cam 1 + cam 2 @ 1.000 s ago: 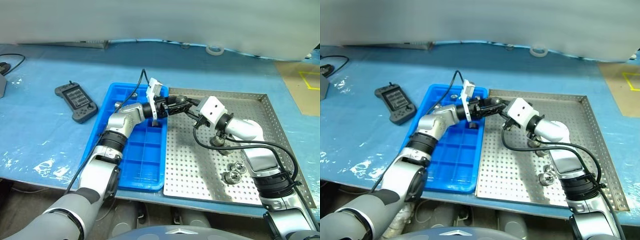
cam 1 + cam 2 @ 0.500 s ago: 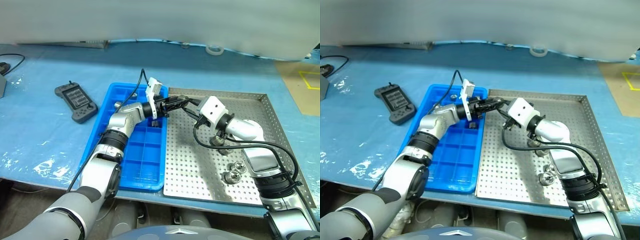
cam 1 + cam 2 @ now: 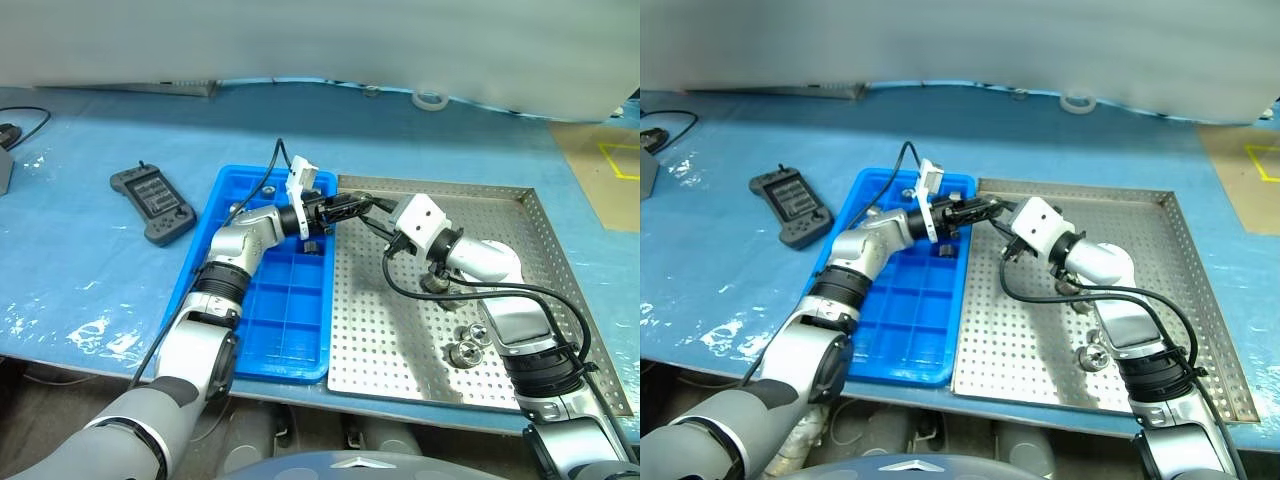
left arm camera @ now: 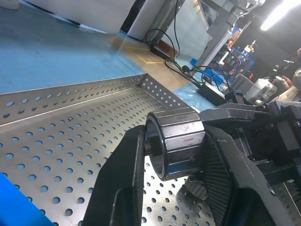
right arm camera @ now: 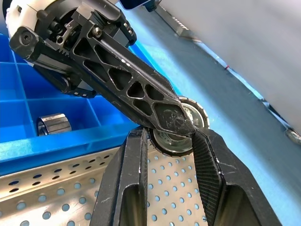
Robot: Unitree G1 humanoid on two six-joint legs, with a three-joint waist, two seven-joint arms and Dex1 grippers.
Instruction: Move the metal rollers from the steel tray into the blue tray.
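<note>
Gripping one ribbed steel roller (image 4: 178,141), both tools (image 4: 171,188) (image 5: 167,157), over perforated tray (image 3: 500,330)

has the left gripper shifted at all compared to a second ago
No. The left gripper still hangs at the seam where the blue tray meets the steel tray; only its jaws closed on the roller.

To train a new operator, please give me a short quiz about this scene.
1. True or false: the left gripper and the right gripper both hold one roller in their fingers.
2. What lies left of the blue tray? A controller; B tape; C cup.
3. Which tray has loose rollers on a holed floor?
Key: 1 true; 2 A; 3 the steel tray.
</note>
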